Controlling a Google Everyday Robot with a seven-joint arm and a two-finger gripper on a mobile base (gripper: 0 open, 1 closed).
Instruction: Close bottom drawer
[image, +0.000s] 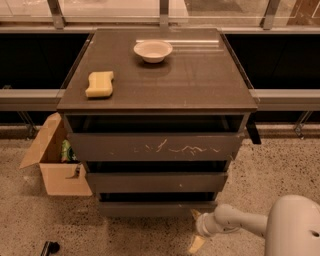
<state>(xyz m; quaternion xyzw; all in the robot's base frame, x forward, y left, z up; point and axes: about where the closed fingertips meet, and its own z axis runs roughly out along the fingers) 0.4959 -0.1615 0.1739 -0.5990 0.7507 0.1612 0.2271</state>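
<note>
Bottom drawer (157, 208), lowest under the worktop (165, 75), was poking out a little with a dark gap above its front, so not shut yet imo, and the hand (196, 230) hung just near its right end, spread open, holding nothing.

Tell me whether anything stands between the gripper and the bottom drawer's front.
Nothing visible does. The gripper, fingers apart, hangs just before the right end of the bottom drawer front, with only floor between. The cardboard box stands off to the cabinet's left.
</note>
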